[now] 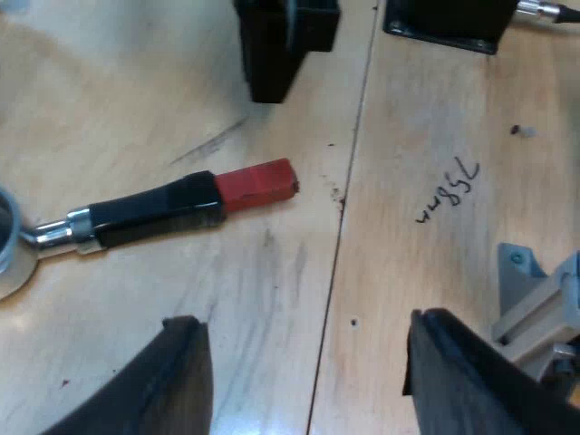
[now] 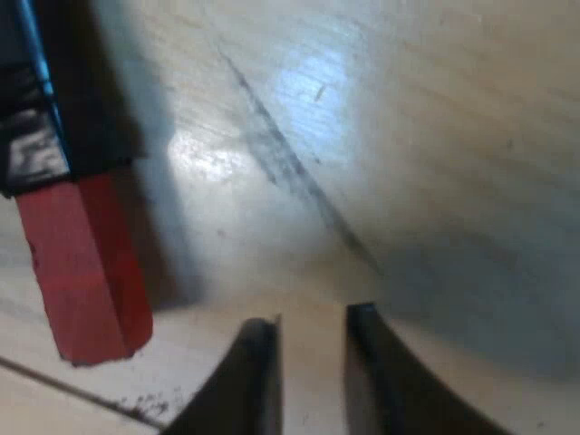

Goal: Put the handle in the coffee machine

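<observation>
On the pale wooden tabletop (image 1: 435, 272) lies the loose metal holder (image 1: 163, 213) with its black handle and red tip (image 2: 86, 272). Beside that tip, my right gripper (image 2: 313, 322) is narrowly parted and empty. My left gripper (image 1: 304, 319) hangs near, spread wide. The grasp is pending, I judge: next, straddle the handle and close.

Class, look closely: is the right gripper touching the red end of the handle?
Apart. The right wrist view shows a strip of bare table between the right gripper and the handle's red end.
</observation>
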